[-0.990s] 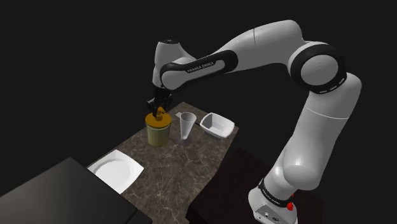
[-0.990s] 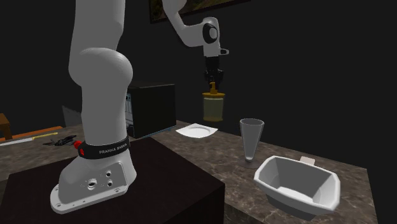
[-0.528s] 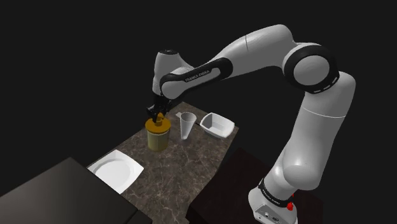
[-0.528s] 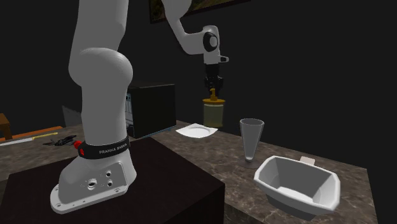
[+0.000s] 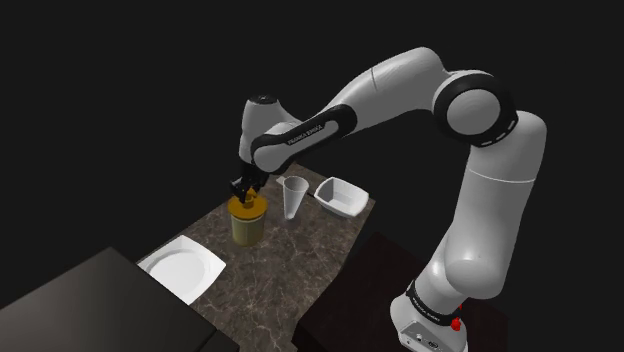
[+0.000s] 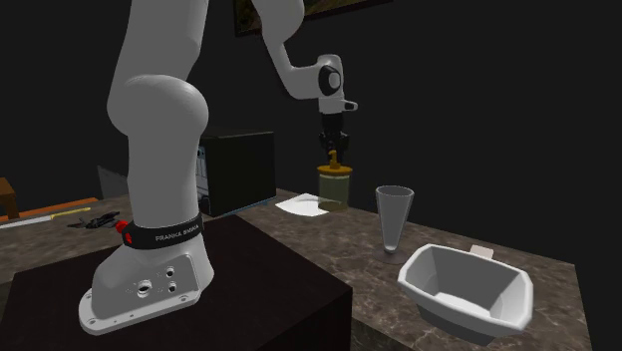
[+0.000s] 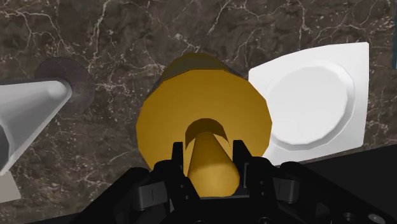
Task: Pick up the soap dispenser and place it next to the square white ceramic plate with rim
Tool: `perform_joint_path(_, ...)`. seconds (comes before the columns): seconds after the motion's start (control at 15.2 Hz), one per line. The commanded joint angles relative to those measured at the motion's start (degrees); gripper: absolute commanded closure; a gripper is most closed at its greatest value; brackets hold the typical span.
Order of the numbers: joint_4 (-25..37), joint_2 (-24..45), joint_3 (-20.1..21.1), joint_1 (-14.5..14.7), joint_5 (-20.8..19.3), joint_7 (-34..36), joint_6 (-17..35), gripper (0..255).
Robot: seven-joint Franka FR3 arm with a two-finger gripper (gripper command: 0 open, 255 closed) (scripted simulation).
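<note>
The olive-yellow soap dispenser with its amber cap and stubby amber pump hangs upright from the all-black two-finger gripper. In the wrist view the two fingers press against either side of the pump, so the tool is clamped on it rather than merely straddling it.

Over the last second the arm has carried the dispenser almost straight down. A second ago its base was plainly clear of the surface. Now it sits low against the dark, white-veined marble countertop. I cannot tell whether the base is touching the stone or hanging just above it.

The same move has brought the dispenser down beside the square white rimmed plate. In the wrist view the plate lies just beside the dispenser's cap. In the second exterior view the dispenser stands at the plate's edge, not over its middle.

Farther out on the other side are a clear cone-shaped glass and, beyond it, a white rectangular bowl, both well apart from the drop spot.

By my reading the carry is nearly done. What remains is the last bit of descent, if any, then release and a straight lift off the pump. The risk is letting go before the base is seated, which could tip the dispenser onto the plate's rim.
</note>
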Motion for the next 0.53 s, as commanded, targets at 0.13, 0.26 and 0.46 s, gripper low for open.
perform_joint_path(0.13, -0.38, 2.13, -0.30, 0.20, -0.72, 0.54, 2.55, 255)
perform_joint_path(0.26, -0.62, 3.18, -0.47, 0.31, -1.08, 0.82, 3.82, 255)
perform_joint_path(0.46, -0.89, 4.80, -0.76, 0.51, -1.64, 1.26, 5.69, 255)
